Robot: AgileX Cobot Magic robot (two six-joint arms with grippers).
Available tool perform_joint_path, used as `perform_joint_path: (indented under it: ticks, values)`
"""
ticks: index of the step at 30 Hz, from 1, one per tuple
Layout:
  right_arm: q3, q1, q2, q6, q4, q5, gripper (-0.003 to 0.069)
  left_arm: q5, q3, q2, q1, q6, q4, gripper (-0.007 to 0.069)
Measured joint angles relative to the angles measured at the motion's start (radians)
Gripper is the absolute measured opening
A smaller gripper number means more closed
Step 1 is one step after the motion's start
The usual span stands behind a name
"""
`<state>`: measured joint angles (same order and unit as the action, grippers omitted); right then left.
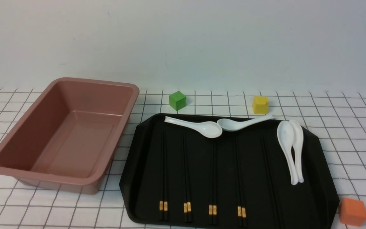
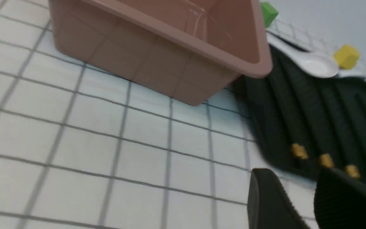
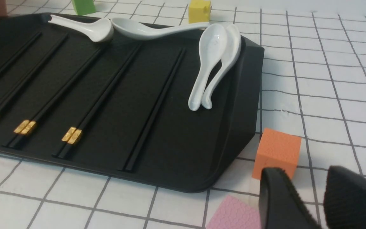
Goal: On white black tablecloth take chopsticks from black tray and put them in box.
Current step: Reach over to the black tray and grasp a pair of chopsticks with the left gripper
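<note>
Status: zero progress, as far as I can judge. The deep pinkish-brown plastic box [image 1: 37,127] sits on the white black-grid tablecloth [image 1: 345,127], left of the large glossy black tray [image 1: 310,165], and it's empty, bare floor visible. All the long thin black chopsticks [image 1: 163,171] lie on the tray in parallel pairs running front to back. Four pairs show gold bands at their near ends. A fifth pair [image 3: 155,108] lies nearest the right side and no band shows on it. So five pairs are left to move and none are in the box. Four white ceramic spoons [image 1: 202,127] share the tray: two along its far edge, two nested at the right. They aren't part of the job. A green cube [image 1: 177,100] and a yellow cube [image 1: 260,104] sit on the cloth beyond the tray, and an orange cube [image 1: 352,211] sits at its near right corner. Neither arm shows in the front view. The left gripper [image 2: 292,178] has its jaws parted and holds nothing; it's over bare cloth near the box's corner and the tray's left edge. The right gripper [image 3: 303,173] is also parted and empty, over the cloth just beside the orange cube, off the tray. Next step, by my read, is the first pick. The leftmost pair is closest to the box, so it's the likely one for the left arm.
</note>
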<state>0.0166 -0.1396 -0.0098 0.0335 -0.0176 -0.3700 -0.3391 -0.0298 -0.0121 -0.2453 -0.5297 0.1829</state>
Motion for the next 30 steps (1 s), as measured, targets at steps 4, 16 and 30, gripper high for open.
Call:
perform_joint_path:
  ticks: [4, 16, 30]
  values:
    - [0.0, 0.0, 0.0, 0.0, 0.0, 0.0, 0.024, 0.058, 0.0, 0.0, 0.0, -0.16, 0.256, 0.0239]
    - [0.0, 0.0, 0.0, 0.001, 0.0, 0.0, 0.024, 0.153, 0.207, 0.017, 0.0, -0.121, 0.485, 0.0076]
    - [0.0, 0.0, 0.0, 0.002, 0.0, 0.0, 0.024, -0.73, 0.73, 0.987, 0.0, 0.085, 0.072, -0.0013]
